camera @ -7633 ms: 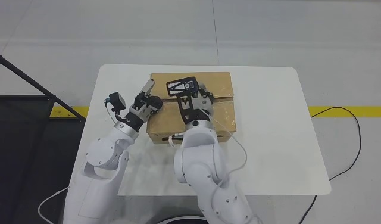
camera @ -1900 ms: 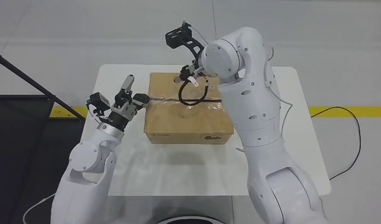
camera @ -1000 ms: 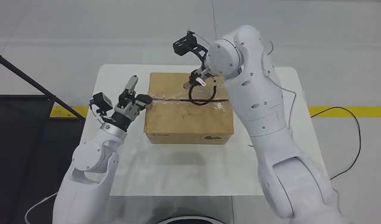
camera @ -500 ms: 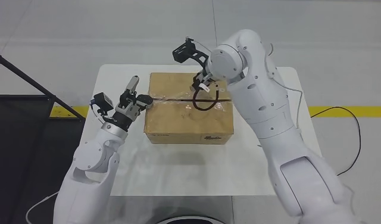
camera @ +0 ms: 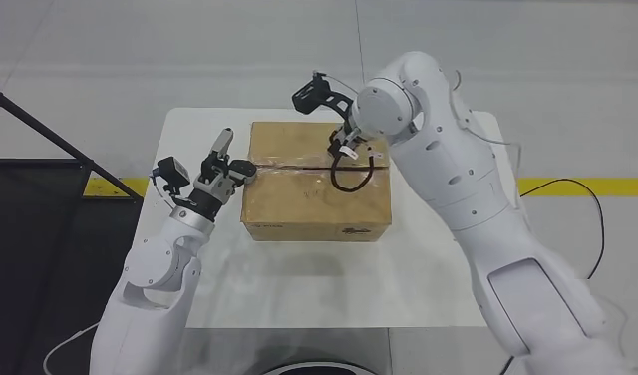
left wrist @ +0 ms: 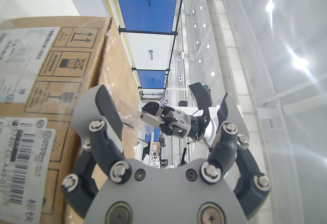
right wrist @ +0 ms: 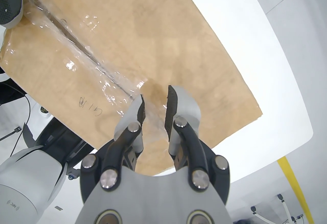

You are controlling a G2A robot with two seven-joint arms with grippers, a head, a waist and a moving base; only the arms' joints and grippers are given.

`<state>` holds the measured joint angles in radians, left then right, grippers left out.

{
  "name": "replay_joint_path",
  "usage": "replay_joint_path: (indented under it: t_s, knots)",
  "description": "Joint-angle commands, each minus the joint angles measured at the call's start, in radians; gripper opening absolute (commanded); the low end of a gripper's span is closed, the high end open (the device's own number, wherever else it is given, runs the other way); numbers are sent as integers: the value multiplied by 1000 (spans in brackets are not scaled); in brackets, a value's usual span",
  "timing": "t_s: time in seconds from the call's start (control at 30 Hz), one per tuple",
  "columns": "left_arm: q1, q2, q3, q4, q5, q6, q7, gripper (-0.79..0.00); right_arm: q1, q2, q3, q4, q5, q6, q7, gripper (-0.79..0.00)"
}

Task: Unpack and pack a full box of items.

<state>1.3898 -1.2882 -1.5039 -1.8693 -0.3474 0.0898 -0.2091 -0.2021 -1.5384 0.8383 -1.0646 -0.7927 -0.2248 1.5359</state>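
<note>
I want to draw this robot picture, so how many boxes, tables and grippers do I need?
Box: 1
Table: 1
Grippers: 2, left gripper and right gripper
Total: 4

On the side of the box [left wrist: 112, 61]: white stickers [left wrist: 23, 156] with bar codes and tiny print, and squares [left wrist: 69, 56] with two up arrows and a glass. On top, pen marks [right wrist: 89, 107]. On a blue board [left wrist: 143, 0], one dark word.
</note>
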Motion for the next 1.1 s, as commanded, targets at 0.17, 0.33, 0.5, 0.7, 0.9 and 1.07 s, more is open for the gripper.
replay_joint_path:
  t_s: [0.17,0.33,0.5,0.7,0.9,1.07]
  knots:
    - [9,1,-4,-10,1,-3,1,0,15,47,-76,-72,68,67,0,-785]
    - [8,1,3,-27,6,2,-2,0,8,86,-98,-153,85,109,0,-785]
    - [-21,0,26,-30,14,16,-11,0,-24,118,-105,-252,55,151,0,-785]
    - [-89,-7,77,21,-3,42,-8,0,-72,142,-99,-350,-12,193,0,-785]
    - [-139,-13,122,93,9,58,11,0,-110,154,-82,-415,-71,208,-18,-785]
    - [-153,-16,137,130,14,57,22,0,-135,156,-97,-464,-175,253,-61,-785]
